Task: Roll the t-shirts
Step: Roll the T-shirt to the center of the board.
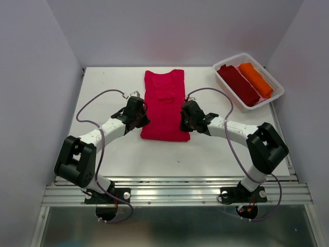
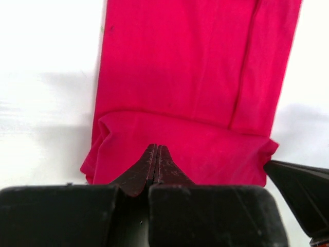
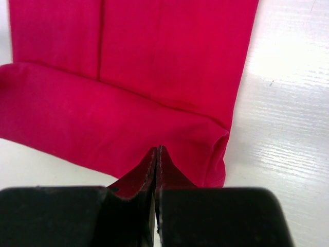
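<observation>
A white table (image 1: 205, 154) carries 1 crimson-red t-shirt (image 1: 164, 103) at its middle, folded into a long narrow strip running from the far edge toward the arms, its near end turned over into a low roll. At the far right corner a white basket (image 1: 264, 102) holds 2 rolled tees side by side, a maroon t-shirt (image 1: 239, 85) and an orange t-shirt (image 1: 255, 80). The left gripper (image 2: 156, 154) and right gripper (image 3: 156, 157) are both fully closed, tips above the crimson-red t-shirt; whether they pinch cloth cannot be told.
</observation>
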Motion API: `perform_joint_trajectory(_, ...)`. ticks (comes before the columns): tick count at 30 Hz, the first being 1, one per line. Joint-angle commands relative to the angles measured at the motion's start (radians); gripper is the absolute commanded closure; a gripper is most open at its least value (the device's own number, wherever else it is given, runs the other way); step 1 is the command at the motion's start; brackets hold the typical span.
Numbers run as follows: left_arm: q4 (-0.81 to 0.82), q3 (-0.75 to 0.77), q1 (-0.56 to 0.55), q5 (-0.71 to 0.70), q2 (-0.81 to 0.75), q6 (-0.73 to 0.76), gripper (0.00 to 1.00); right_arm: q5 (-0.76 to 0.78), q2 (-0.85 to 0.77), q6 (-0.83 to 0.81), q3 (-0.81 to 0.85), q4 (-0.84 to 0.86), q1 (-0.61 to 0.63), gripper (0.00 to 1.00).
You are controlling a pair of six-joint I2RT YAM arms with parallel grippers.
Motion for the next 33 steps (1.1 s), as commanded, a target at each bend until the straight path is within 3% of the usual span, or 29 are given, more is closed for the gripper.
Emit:
perform_joint_trajectory(1,0.005,-0.067,-0.005,0.025,0.010,-0.026,1.00,0.027,0.051,0.007,0.008,0.039,-0.006,0.99)
perform_joint_trajectory(9,0.004,-0.116,-0.005,0.025,0.074,-0.022,1.00,0.023,0.044,-0.007,-0.012,0.033,-0.006,0.99)
perform_joint_trajectory(18,-0.004,-0.068,-0.074,-0.015,-0.111,0.004,1.00,-0.035,-0.049,-0.001,0.022,0.041,0.029,0.99)
perform_joint_trajectory(23,0.030,-0.084,-0.085,0.023,-0.052,-0.035,1.00,-0.094,0.025,0.034,0.040,0.094,0.055,0.99)
perform_joint_trajectory(28,0.077,-0.122,-0.082,0.002,0.048,-0.051,1.00,-0.043,0.126,0.040,0.028,0.107,0.055,0.99)
perform_joint_trajectory(33,0.078,-0.108,-0.080,0.023,0.087,-0.037,1.00,-0.046,0.114,0.031,0.020,0.090,0.055,0.99)
